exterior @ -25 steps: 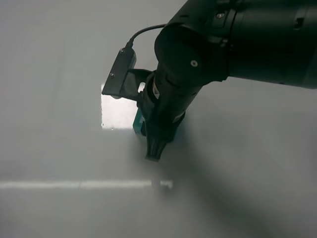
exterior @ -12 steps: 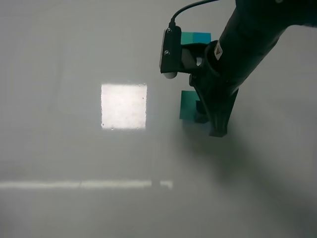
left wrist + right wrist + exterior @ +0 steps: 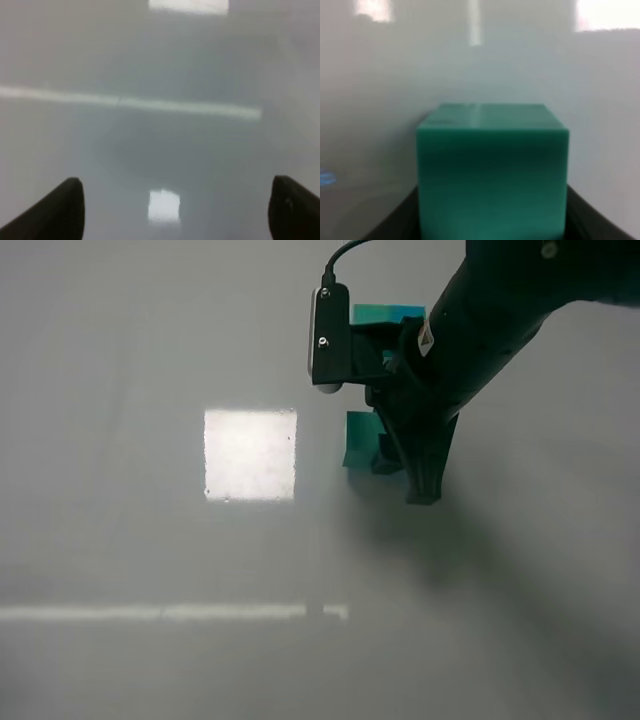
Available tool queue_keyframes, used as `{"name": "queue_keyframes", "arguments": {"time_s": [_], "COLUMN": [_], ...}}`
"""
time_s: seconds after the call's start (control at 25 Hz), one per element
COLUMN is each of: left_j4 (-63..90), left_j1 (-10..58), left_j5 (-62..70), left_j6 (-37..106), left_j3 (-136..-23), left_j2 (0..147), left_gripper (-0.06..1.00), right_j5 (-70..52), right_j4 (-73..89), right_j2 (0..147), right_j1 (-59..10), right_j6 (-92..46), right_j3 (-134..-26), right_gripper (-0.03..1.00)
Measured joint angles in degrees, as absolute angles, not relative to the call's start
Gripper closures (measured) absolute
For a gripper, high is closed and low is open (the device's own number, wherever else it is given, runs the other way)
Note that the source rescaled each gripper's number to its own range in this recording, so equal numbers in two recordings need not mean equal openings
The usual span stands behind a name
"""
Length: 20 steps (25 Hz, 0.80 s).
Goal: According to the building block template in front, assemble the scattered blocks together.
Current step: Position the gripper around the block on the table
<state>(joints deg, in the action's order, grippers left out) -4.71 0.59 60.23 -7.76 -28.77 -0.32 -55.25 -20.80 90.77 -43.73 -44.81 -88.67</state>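
Teal-green filled most of my right wrist view: the green cube (image 3: 492, 172) sat square between my dark fingers (image 3: 395, 220), which showed only as slivers at either lower corner. My right gripper (image 3: 400, 455) was closed down tight on that cube, holding it by two opposite faces. From the high camera the same cube (image 3: 358, 438) peeked out at the nine o'clock side of my right arm (image 3: 490, 330), with the wrist camera housing (image 3: 330, 335) just above it toward twelve. Beyond it, at roughly twelve o'clock from the held cube, the building block template (image 3: 385, 315) lay on the table (image 3: 150, 540), its green and blue parts partly hidden behind my arm; I could not tell how near the cube stood to it. The blue loose cube I could not find in the high view; a small blue smear (image 3: 326, 177) at the edge of my right wrist view was too blurred to name.

A bright square reflection (image 3: 250, 454) lay on the table at nine o'clock from the held cube, well apart from it.

My left gripper (image 3: 175, 210) stood wide, its two dark fingertips (image 3: 57, 210) far apart over bare table, with nothing between them.
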Motion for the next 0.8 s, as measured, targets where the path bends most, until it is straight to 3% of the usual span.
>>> {"name": "queue_keyframes", "arguments": {"time_s": [0.52, 0.6, 0.64, 0.8], "left_j4": [-4.71, -4.71, -4.71, -4.71], "left_j1": [0.59, 0.59, 0.59, 0.59], "left_j5": [60.23, 60.23, 60.23, 60.19], "left_j6": [-7.67, -7.67, -7.67, -7.68], "left_j3": [-28.77, -28.77, -28.77, -28.77], "left_j2": [-0.32, -0.32, -0.32, -0.32], "left_gripper": [0.27, 0.27, 0.27, 0.27], "right_j5": [-55.26, -55.06, -54.99, -55.05], "right_j4": [-21.22, -21.22, -21.22, -20.96], "right_j2": [92.87, 92.66, 92.51, 90.5], "right_j1": [-43.78, -43.78, -43.78, -43.95], "right_j6": [-41.9, -41.75, -41.7, -41.7], "right_j3": [-88.72, -88.72, -88.66, -88.55], "right_gripper": [0.95, 0.91, 0.8, 0.2]}}
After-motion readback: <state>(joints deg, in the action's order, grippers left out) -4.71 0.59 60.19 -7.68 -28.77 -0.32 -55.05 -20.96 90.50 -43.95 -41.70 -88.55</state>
